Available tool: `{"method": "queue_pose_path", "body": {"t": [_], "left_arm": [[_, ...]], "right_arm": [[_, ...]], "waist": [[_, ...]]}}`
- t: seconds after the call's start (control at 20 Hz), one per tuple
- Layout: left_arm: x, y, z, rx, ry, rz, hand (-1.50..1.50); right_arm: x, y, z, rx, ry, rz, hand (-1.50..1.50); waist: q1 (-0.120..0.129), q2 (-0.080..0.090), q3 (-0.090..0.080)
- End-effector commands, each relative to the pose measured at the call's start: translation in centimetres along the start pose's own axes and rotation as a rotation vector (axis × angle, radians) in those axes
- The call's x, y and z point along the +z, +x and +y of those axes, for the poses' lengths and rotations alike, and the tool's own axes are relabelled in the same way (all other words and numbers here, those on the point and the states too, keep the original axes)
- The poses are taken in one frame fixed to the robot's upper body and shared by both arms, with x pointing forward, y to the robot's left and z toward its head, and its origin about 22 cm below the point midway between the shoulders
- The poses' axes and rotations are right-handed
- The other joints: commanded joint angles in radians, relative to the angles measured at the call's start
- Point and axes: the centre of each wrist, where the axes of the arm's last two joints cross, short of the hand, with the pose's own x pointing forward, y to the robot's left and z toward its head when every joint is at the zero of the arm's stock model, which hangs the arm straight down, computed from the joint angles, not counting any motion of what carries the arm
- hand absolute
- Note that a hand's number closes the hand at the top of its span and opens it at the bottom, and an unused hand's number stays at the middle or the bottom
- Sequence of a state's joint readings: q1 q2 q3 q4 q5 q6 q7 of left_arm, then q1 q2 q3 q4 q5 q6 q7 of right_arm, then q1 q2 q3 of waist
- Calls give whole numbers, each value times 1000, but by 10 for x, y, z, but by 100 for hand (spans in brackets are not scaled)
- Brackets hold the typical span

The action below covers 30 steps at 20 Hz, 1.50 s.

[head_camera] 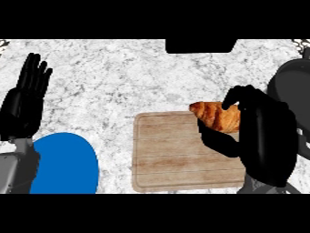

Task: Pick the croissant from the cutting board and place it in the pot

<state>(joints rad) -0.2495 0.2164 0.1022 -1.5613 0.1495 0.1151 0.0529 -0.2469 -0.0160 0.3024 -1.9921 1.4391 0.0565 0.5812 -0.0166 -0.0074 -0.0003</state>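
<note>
A golden-brown croissant [216, 115] hangs over the upper right corner of the wooden cutting board [177, 154]; my right hand [264, 132] is shut on it, fingers arched over its top and thumb under it. To the right lies the dark pot [303, 98], a large black round vessel partly cut off by the view's edge, with a handle at its upper end. My left hand [24, 102] rests open at the far left, fingers pointing up, away from the board.
A blue plate [64, 164] lies at the lower left beside my left forearm. A black object [201, 45] sits at the counter's far edge, top centre. The speckled white counter [117, 77] stretches between the hands.
</note>
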Motion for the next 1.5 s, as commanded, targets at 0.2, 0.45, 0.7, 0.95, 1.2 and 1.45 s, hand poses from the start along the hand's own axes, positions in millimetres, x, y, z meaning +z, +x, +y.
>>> {"method": "queue_pose_path", "body": {"t": [0.2,0.45,0.7,0.95,1.2,1.45], "left_arm": [[4,7,-12,-4,-6,-11,0],[1,0,-11,2,-4,-20,0],[6,-4,-5,11,-13,-1,0],[-7,-1,-8,-8,-27,-7,0],[0,-1,-11,-6,-35,-9,0],[-1,-1,4,6,-38,-8,0]], "right_arm": [[-18,-70,-60,49,-119,182,150],[-45,-141,-70,101,-67,224,150],[-63,-198,-78,63,-102,267,150],[-70,-260,-61,36,-83,263,150],[-97,-303,-54,70,-54,270,150],[-96,-317,-15,90,-29,278,150]], "waist": [[10,5,1],[12,7,1],[18,8,1],[18,10,1],[29,11,1],[27,10,1]]}}
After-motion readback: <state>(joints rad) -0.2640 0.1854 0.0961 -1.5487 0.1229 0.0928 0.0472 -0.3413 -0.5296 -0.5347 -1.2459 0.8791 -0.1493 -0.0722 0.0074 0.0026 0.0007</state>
